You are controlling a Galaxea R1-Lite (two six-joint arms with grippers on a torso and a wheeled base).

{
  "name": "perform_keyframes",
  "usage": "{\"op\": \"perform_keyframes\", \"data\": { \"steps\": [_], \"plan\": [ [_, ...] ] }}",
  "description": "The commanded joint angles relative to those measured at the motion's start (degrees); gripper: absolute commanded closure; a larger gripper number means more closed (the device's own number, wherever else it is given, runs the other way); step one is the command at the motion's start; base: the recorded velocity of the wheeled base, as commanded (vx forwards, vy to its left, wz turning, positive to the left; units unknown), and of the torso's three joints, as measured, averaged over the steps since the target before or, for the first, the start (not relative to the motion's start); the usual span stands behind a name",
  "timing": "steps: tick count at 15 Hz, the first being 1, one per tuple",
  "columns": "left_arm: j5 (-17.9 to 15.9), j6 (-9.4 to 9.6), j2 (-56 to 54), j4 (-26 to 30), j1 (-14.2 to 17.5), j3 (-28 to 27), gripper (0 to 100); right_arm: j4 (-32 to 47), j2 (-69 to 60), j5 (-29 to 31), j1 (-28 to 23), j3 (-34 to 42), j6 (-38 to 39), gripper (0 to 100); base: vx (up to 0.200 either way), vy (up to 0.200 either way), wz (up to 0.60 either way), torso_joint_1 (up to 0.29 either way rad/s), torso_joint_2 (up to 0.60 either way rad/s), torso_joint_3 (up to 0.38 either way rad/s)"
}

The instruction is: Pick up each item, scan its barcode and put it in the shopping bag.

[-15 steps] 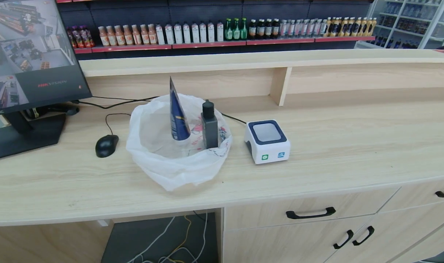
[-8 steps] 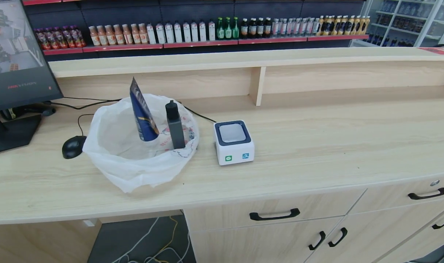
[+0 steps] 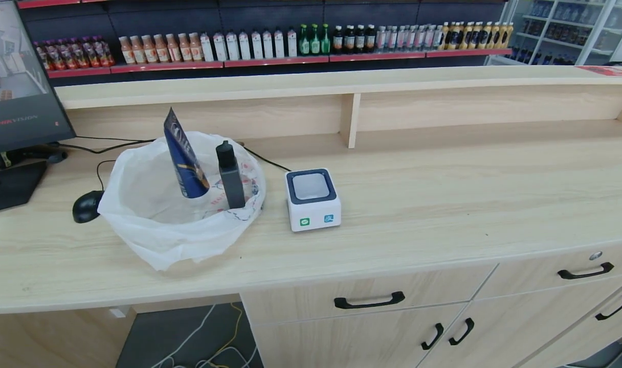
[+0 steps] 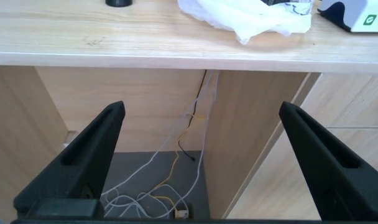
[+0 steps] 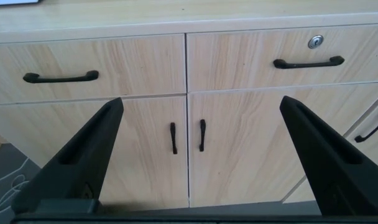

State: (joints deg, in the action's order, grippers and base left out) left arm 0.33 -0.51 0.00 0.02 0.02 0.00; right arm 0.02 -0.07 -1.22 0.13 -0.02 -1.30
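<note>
A white plastic shopping bag (image 3: pixel 152 225) sits open on the wooden counter (image 3: pixel 444 204). Inside it a blue tube (image 3: pixel 184 163) stands on its cap and a dark grey bottle (image 3: pixel 229 176) stands upright beside it. A white barcode scanner (image 3: pixel 312 199) with a dark-framed window sits just right of the bag. My left gripper (image 4: pixel 201 158) is open, held low in front of the counter, facing the gap under it; the bag's edge (image 4: pixel 251 18) and the scanner (image 4: pixel 357 15) show above. My right gripper (image 5: pixel 198 158) is open, facing the cabinet doors (image 5: pixel 189 143) below the counter.
A black mouse (image 3: pixel 87 205) lies left of the bag, with a monitor (image 3: pixel 14 87) on its stand at the far left. Cables run behind the bag. A raised shelf (image 3: pixel 341 84) backs the counter. Drawers with black handles (image 3: pixel 370 301) are below. Loose cables (image 4: pixel 170 186) lie on the floor.
The head camera has turned to the right, so the whole scene has shifted left in the picture. The bag, its items and the scanner have not moved on the counter.
</note>
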Motion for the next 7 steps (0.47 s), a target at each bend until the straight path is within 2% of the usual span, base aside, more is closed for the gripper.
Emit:
{"op": "perform_keyframes", "data": {
  "steps": [1,7],
  "plan": [
    [0.02,-0.02,0.0,-0.02,0.06,0.0,0,-0.02,0.07,-0.01,0.04,0.02,-0.01,0,0.0,0.0,0.0,0.0,0.0,0.0],
    [0.02,-0.1,0.0,-0.02,0.06,0.0,0,-0.02,0.07,-0.01,0.04,-0.06,-0.1,0,0.0,0.0,0.0,0.0,0.0,0.0]
  ]
}}
